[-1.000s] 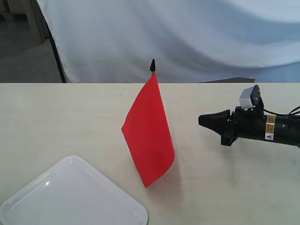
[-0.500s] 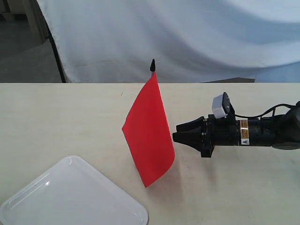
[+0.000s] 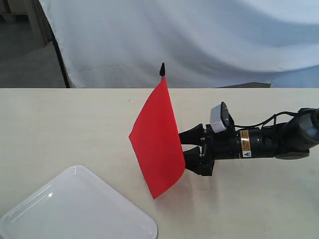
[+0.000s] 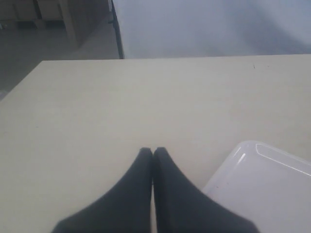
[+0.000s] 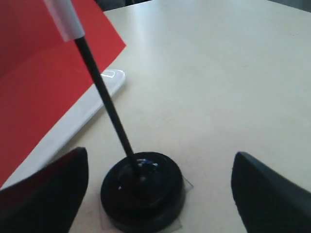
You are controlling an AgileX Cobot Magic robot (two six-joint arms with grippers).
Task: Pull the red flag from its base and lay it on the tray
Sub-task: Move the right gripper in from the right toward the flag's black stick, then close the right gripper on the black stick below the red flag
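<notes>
Nearest: tray (image 3: 75, 209), white, bare, at the near left corner of the tabletop (image 3: 65, 119), partly cut off by the frame edge.

Left gripper (image 4: 153, 151): fingers pressed together, nothing held, well above the tabletop just beside one tray corner. It is well apart from the flag and not seen in the exterior view.

Mid-tabletop: red flag (image 3: 158, 142) standing upright, black tip on top, cloth hanging toward the camera and hiding its foot. The right wrist view shows the stick (image 5: 109, 114) seated in the base (image 5: 142, 190), and the base flat on the tabletop.

Right gripper (image 3: 187, 146): wide open, holding nothing, lying low and level just behind the cloth. Its fingers (image 5: 53, 189) sit higher than the base and touch nothing yet.

Risks:
- The fingers sit above base height. Closing too low would clamp the base, not the stick, so the flag never separates.
- Nothing pins the base. Even with a stick grasp, a tight fit could lift the base along with it.
- The cloth hangs close to one finger. It could get pinched, or the flag knocked over.
- The thin stick may slip or twist in the jaws during the carry to the tray.

Farthest: white cloth backdrop (image 3: 199, 40), no issue.
</notes>
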